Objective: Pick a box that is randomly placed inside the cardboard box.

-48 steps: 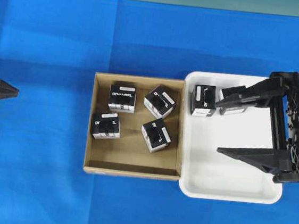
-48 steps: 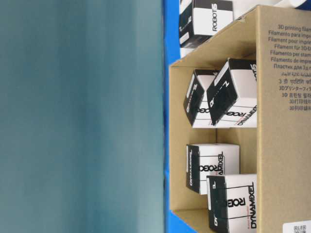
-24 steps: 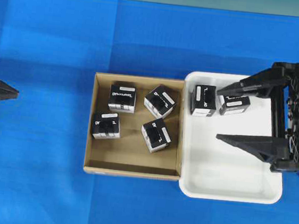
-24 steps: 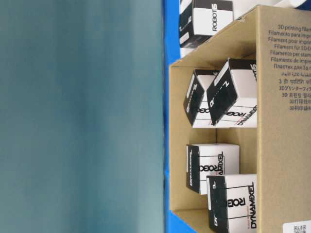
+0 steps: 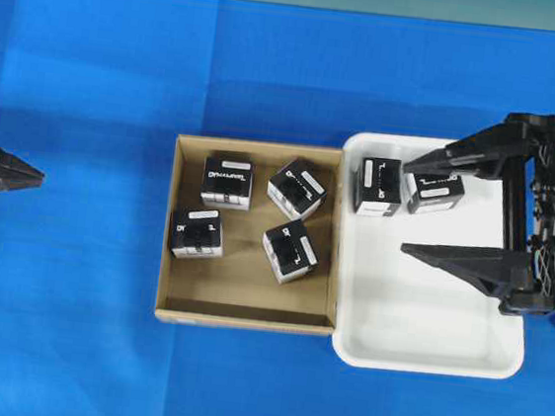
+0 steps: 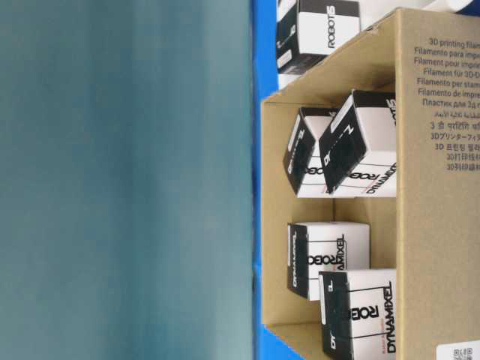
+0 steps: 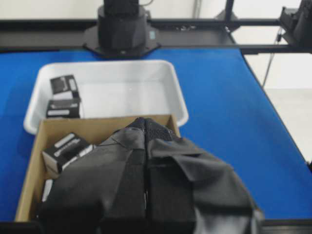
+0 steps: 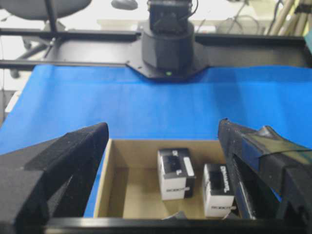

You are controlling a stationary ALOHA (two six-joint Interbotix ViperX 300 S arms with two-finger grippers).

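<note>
Right tool (image 5: 407,207) spread wide over the white tray (image 5: 431,355), fingers pointing to 9 o'clock toward the cardboard box (image 5: 175,257). Left tool (image 5: 33,175) pressed together, parked at the desk's (image 5: 104,61) 9 o'clock edge.

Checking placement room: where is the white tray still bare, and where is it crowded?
White tray: bare across the middle and along the edge away from its two cartons, though the open right gripper hangs over it. The cardboard box is crowded with four cartons.
</note>
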